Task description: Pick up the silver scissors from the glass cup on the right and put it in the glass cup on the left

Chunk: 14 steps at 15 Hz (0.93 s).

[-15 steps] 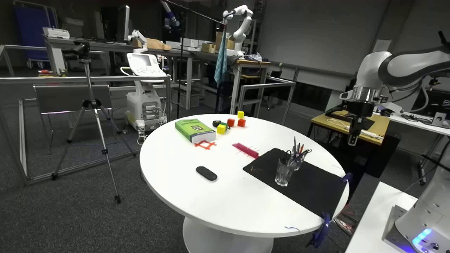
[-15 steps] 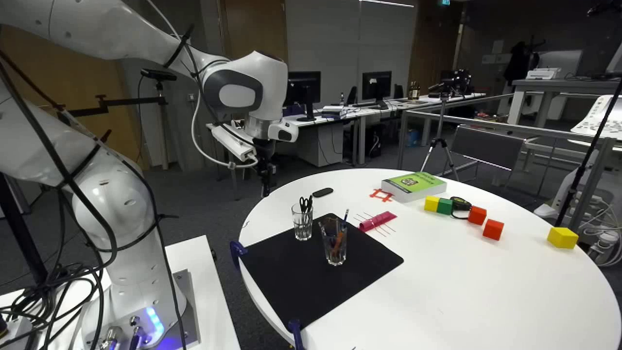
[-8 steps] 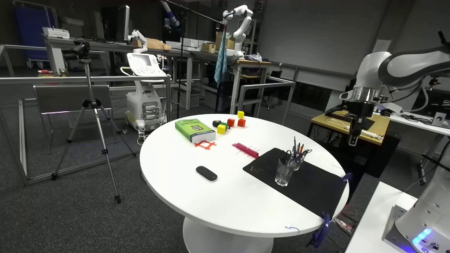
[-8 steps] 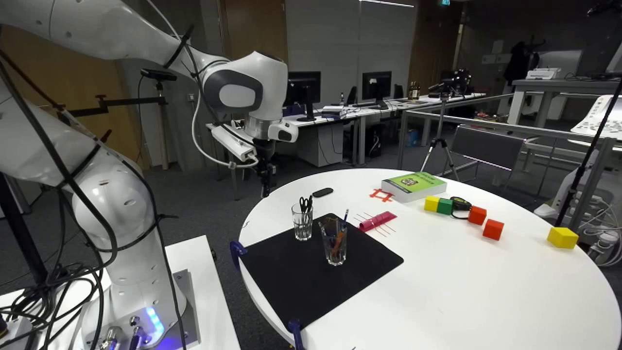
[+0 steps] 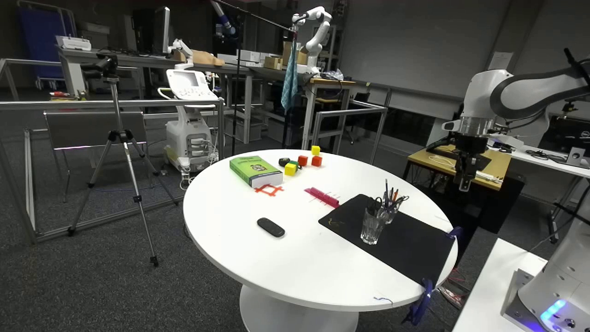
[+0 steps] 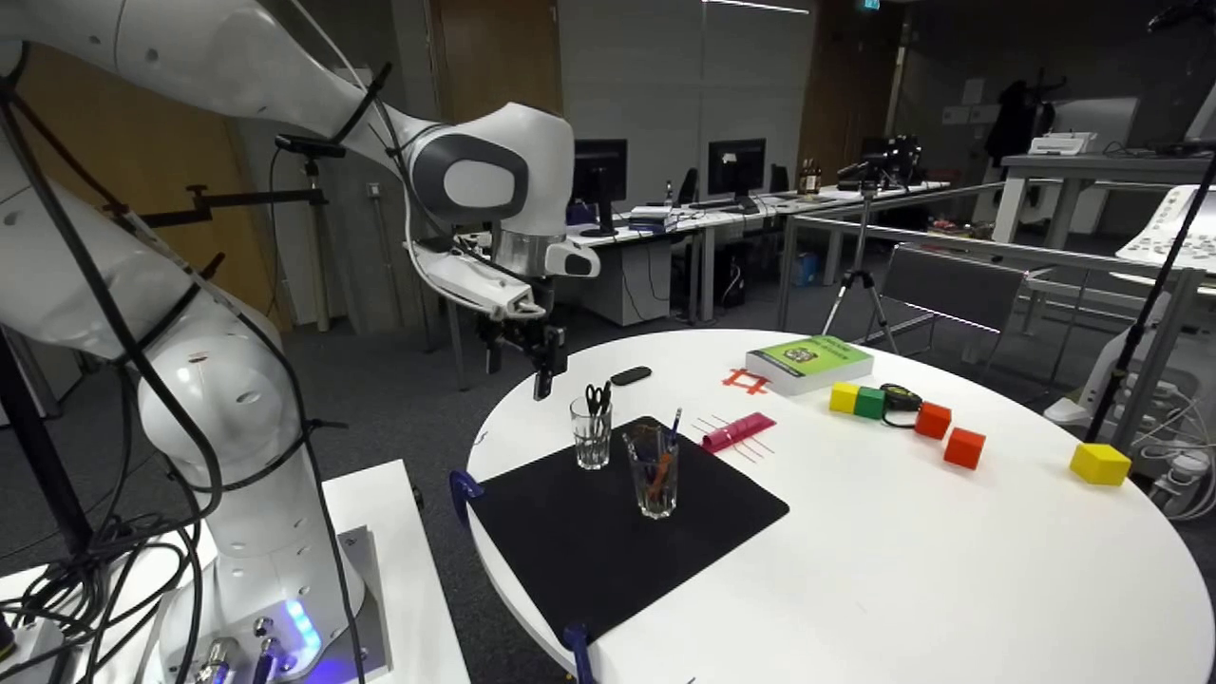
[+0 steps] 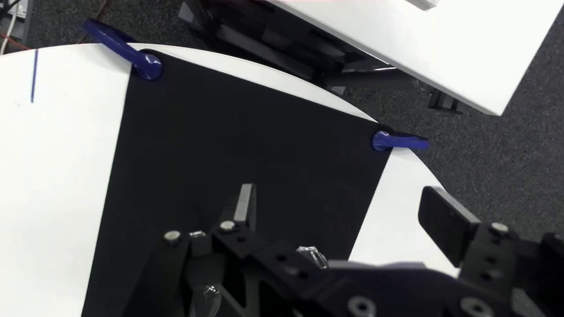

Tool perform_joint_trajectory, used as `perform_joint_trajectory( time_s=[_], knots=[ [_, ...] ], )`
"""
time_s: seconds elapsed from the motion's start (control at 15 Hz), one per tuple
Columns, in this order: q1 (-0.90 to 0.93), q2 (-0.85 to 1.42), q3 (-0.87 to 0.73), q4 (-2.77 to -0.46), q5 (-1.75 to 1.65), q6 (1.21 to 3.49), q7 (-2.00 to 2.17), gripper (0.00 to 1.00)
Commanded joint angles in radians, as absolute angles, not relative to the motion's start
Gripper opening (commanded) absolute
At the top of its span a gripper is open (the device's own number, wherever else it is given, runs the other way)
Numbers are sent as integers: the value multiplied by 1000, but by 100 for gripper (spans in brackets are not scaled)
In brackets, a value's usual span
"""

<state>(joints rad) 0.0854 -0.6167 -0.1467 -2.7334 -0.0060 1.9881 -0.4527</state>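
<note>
A clear glass cup [image 6: 591, 451] holds scissors with black handles [image 6: 598, 399] pointing up; the blades are hard to make out. A second glass cup [image 6: 654, 494] beside it holds pens, pencils and an orange item. Both cups stand upright on a black mat [image 6: 589, 551]. In an exterior view the scissors cup [image 5: 370, 230] partly hides the pen cup [image 5: 392, 213]. My gripper [image 6: 519, 369] is open and empty, pointing down above the table's edge, apart from both cups. In the wrist view the jaws [image 7: 341, 202] are wide apart, and glass rims [image 7: 313, 255] peek from behind the fingers.
Blue clamps [image 7: 147, 66] hold the mat at the round white table's edge [image 5: 258, 286]. A black remote [image 5: 271, 227], a green book [image 5: 256, 171], a pink roll [image 5: 324, 197], coloured cubes [image 5: 290, 169] and a dark coiled item [image 6: 899, 399] lie on the table.
Between half a second ago and now, my arm has shifted slightly towards the table and the gripper has turned, so both fingers show apart. The cups and scissors have not moved.
</note>
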Motion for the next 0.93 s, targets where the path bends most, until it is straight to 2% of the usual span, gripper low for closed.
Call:
perform_joint_trajectory(
  time_s=[0.0, 0.53, 0.87],
  knots=[
    [61, -520, -161, -2680, -101, 2056, -543, 100],
    [62, -354, -208, -2635, -143, 2297, -760, 100],
    [50, -247, -226, -2582, -56, 2338, -801, 100]
  ],
)
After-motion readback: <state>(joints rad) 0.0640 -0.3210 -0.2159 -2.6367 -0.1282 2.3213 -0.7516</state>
